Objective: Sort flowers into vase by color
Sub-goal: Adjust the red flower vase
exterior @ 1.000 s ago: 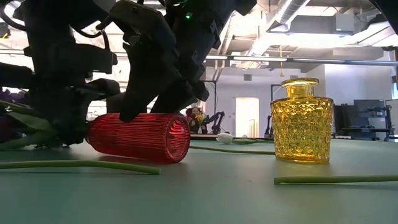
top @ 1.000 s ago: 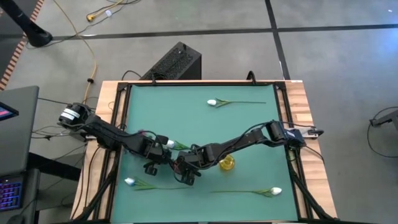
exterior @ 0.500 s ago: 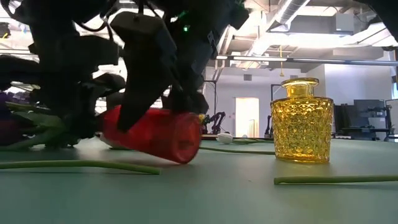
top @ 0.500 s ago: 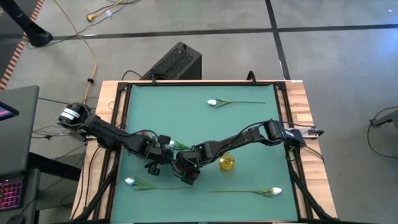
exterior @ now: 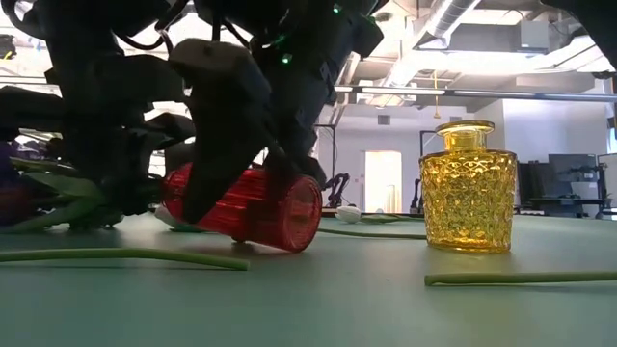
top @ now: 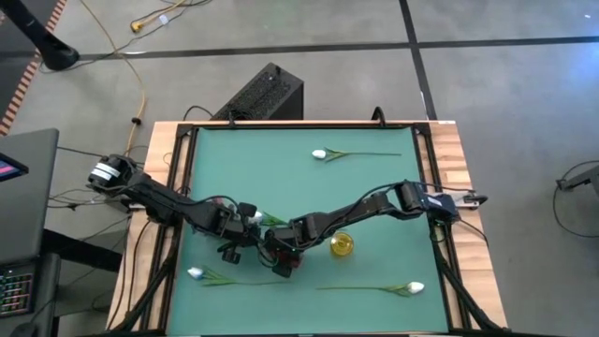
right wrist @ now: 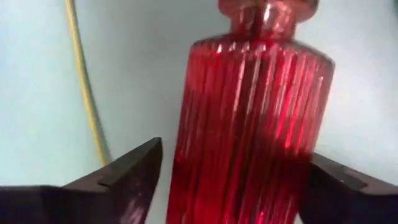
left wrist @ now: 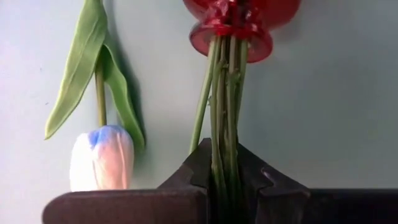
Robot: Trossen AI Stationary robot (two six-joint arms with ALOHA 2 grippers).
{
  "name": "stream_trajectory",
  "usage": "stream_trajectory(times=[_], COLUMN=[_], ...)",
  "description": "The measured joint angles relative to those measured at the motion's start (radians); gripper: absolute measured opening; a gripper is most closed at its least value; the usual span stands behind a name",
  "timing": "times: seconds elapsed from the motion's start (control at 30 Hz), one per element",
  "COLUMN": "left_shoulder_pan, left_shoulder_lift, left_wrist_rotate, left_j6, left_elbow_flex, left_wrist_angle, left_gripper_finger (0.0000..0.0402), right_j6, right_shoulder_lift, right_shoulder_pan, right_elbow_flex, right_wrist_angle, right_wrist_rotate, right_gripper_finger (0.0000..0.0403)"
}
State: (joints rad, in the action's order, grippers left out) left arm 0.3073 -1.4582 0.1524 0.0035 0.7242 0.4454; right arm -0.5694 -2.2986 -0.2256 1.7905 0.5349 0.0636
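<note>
My left gripper point(left wrist: 222, 186) is clamped on a bundle of green stems point(left wrist: 222, 106) whose far ends run into the mouth of the red vase point(exterior: 246, 202), which lies on its side on the green table point(top: 374, 197), left of centre and toward the near edge. My right gripper point(right wrist: 230, 180) straddles that vase's ribbed body, fingers point(right wrist: 127, 171) spread wide on either flank; I cannot tell whether they touch the glass. The two arms crowd together over the vase and hide most of it from above. A yellow vase point(exterior: 468, 188) stands upright just to the right. Loose flowers lie around: a white tulip point(left wrist: 101, 157) with long leaves beside my left gripper, a second white flower point(top: 320, 154) at the far side, and a third white flower point(top: 415, 288) near the front right.
</note>
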Motion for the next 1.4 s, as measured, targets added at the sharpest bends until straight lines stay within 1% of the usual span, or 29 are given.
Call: stream_trajectory(times=[0.1,0.17,0.27,0.43,0.57,0.7,0.83,1.07,1.13,1.27,1.4], left_shoulder_pan=[0.0,0.0,0.001,0.017,0.026,0.027,0.034,0.041,0.041,0.04,0.038], left_shoulder_lift=[0.0,0.0,-0.001,-0.002,-0.003,-0.003,-0.002,-0.002,0.0,0.001,0.002], left_wrist_rotate=[-0.009,-0.011,-0.01,0.019,0.037,0.051,0.097,0.191,0.22,0.267,0.325], left_j6=[0.003,0.007,0.007,0.023,0.03,0.03,0.031,0.071,0.091,0.131,0.173], left_elbow_flex=[0.0,0.001,0.037,0.13,0.194,0.256,0.326,0.438,0.467,0.525,0.575], left_wrist_angle=[0.0,0.008,0.069,0.206,0.312,0.42,0.541,0.704,0.748,0.819,0.883], left_gripper_finger=[0.0014,0.0014,0.0014,0.0014,0.0014,0.0014,0.0014,0.0014,0.0014,0.0014,0.0014], right_j6=[0.014,0.017,0.042,0.075,0.131,0.181,0.211,0.267,0.284,0.328,0.396], right_shoulder_lift=[0.0,0.002,0.003,0.007,0.008,0.008,0.008,0.015,0.017,0.03,0.044], right_shoulder_pan=[-0.002,-0.002,-0.001,-0.012,-0.028,-0.044,-0.042,-0.04,-0.035,-0.015,0.003], right_elbow_flex=[0.0,-0.001,-0.001,-0.001,-0.001,-0.002,-0.002,-0.002,-0.002,-0.002,-0.002], right_wrist_angle=[-0.007,-0.004,-0.01,-0.027,-0.06,-0.11,-0.151,-0.219,-0.249,-0.281,-0.306], right_wrist_rotate=[-0.028,-0.045,-0.053,-0.103,-0.194,-0.307,-0.381,-0.545,-0.567,-0.577,-0.624], right_gripper_finger=[0.0285,0.0263,0.0263,0.0263,0.0263,0.0263,0.0263,0.0263,0.0263,0.0263,0.0263])
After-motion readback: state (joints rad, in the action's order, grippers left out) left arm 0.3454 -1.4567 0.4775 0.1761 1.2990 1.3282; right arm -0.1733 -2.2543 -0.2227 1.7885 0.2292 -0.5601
